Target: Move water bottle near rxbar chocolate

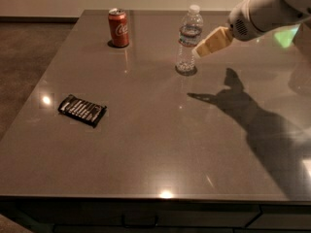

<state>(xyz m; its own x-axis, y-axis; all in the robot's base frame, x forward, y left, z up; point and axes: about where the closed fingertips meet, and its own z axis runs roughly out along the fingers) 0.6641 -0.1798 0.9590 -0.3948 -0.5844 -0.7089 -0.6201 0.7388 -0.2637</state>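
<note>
The water bottle [188,39] stands upright on the far middle of the grey table, clear and ribbed with a white cap and dark label. The rxbar chocolate [82,110] lies flat at the left, a black wrapper with white lettering. My gripper [198,51] comes in from the upper right on a white arm, its tan fingers pointing left and down. The tips are just right of the bottle at label height, very close to it.
A red Coca-Cola can [119,27] stands at the far left of the table [160,144]. The arm's shadow falls across the right side of the top. Brown carpet lies beyond the table's left edge.
</note>
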